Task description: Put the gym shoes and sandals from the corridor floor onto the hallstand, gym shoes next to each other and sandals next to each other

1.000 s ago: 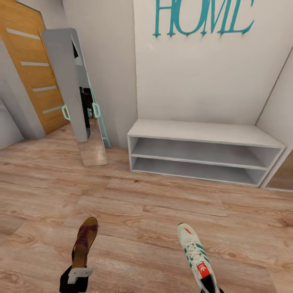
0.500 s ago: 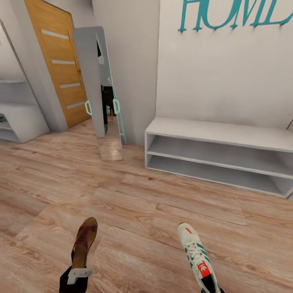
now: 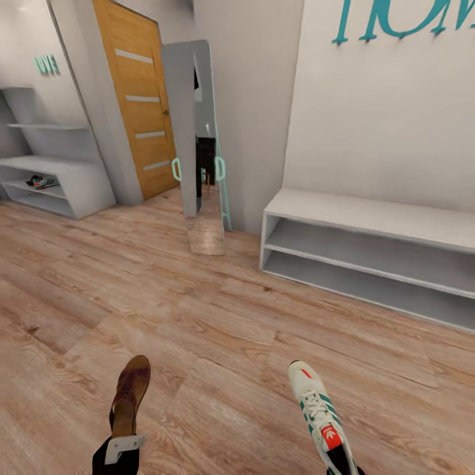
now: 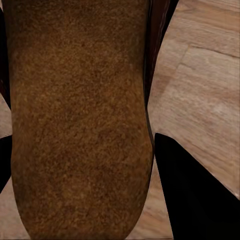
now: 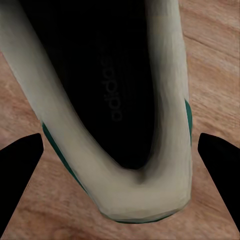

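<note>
A sandal (image 3: 130, 394) sits in our left gripper (image 3: 123, 443), held by its heel end at the lower left of the head view, toe pointing forward over the floor (image 3: 218, 330). In the left wrist view its brown sole (image 4: 80, 120) runs between the dark fingers (image 4: 192, 185), which are clamped on it. A gym shoe (image 3: 318, 415) sits in our right gripper (image 3: 343, 465) the same way, gripped at the heel with the toe forward, at the lower right of the head view. In the right wrist view we look into the shoe's dark inside (image 5: 100, 85), with a finger (image 5: 20, 157) on either side of the heel.

Far off at the left stands the hallstand (image 3: 56, 175), pale grey with a bench top and staggered shelves above. On its upper low shelf lies a second gym shoe (image 3: 41, 181).

Ahead on the right, against the wall with teal letters (image 3: 402, 16), is a low white bench (image 3: 369, 247) with two open shelves. Between the two units stand a wooden door (image 3: 135, 99) and a leaning mirror (image 3: 198, 128) with teal trim.
</note>
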